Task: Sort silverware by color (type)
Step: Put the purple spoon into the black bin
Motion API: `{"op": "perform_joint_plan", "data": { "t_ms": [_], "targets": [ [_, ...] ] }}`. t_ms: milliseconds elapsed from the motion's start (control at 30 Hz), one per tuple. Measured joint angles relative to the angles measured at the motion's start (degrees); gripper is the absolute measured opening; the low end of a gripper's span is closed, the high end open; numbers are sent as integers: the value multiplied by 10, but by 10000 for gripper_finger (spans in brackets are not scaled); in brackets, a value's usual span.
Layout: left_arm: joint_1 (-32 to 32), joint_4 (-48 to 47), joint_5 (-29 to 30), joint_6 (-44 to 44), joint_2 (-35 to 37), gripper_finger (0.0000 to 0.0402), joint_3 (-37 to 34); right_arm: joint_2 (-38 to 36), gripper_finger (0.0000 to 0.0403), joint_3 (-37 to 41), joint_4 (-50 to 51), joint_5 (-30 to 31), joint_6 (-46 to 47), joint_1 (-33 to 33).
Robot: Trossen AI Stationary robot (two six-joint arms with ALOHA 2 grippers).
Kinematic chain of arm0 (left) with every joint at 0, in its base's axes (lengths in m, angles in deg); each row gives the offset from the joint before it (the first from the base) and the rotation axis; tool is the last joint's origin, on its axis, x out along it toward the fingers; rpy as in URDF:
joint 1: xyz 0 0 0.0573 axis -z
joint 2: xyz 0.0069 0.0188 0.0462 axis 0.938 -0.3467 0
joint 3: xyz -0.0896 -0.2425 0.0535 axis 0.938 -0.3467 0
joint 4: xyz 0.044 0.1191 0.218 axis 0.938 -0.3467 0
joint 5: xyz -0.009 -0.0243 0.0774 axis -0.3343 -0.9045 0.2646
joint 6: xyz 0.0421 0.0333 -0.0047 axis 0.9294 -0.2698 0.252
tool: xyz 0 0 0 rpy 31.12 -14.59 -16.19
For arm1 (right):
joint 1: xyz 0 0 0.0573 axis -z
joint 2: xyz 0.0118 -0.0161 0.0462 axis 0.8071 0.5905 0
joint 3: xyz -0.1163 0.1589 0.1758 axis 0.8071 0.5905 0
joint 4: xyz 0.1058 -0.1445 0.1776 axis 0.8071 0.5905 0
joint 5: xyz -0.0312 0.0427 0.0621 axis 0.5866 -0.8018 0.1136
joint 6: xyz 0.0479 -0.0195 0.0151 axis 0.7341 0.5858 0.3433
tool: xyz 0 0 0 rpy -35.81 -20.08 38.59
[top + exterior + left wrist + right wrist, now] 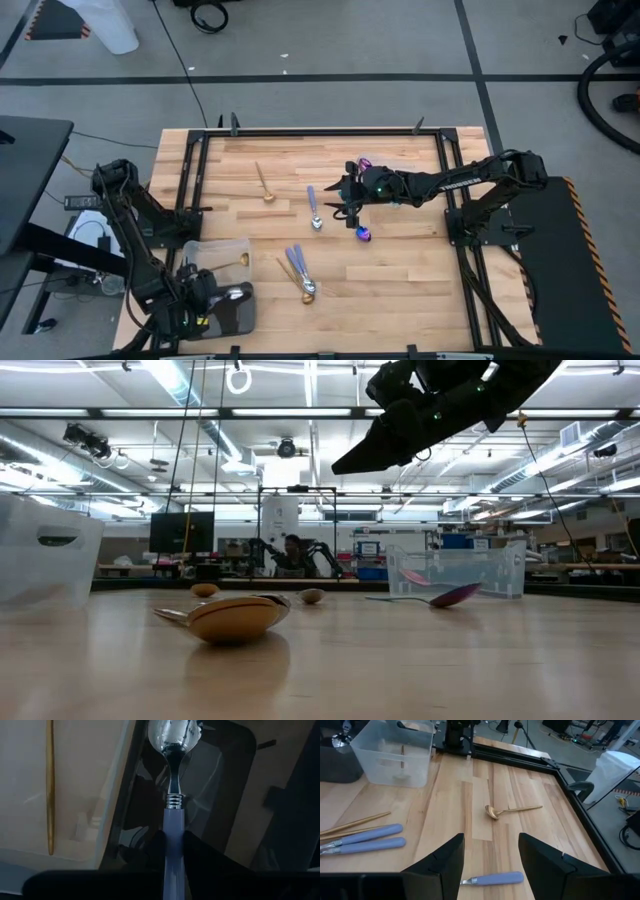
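Observation:
My left gripper [215,298] is at the table's near left corner, shut on a silver spoon with a lavender handle [174,820], above a dark container [238,318]. A gold spoon [243,260] lies in the clear container [200,250] beside it. My right gripper [492,865] hovers open over mid-table, above a lavender-handled spoon [495,879] that lies flat. Also flat on the table are a gold spoon [266,186], two lavender-handled pieces with a gold one [300,272], and a purple-blue spoon [363,234]. My left gripper pinches the spoon's lavender handle [174,851] between its two fingers [200,854]. The fingers come from above and point steeply down, crossing the handle. The spoon sticks out to the side of the fingers, its silver bowl [172,735] over the dark container [225,780]. Whether the bowl touches the container I cannot tell.
A black metal frame [300,131] runs along the table's far edge and sides. A clear container [455,572] stands at the far right with a purple spoon [450,596] in front of it. Bare wood lies between the scattered pieces at mid-table.

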Motion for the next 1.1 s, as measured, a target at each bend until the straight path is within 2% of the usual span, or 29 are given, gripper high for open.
{"op": "perform_joint_plan", "data": {
  "t_ms": [167,433,567,733,1100],
  "targets": [
    [0,-9,3,-1,0,61,0,0,197,0,0,0,0,0],
    [-27,-11,13,8,0,120,0,0,197,0,0,0,0,0],
    [-42,-9,13,14,0,137,0,0,197,0,0,0,0,0],
    [-63,-14,9,48,1,135,23,0,197,0,0,0,2,0],
    [-123,-129,9,133,2,117,95,0,197,0,-3,-1,15,0]
  ]
}}
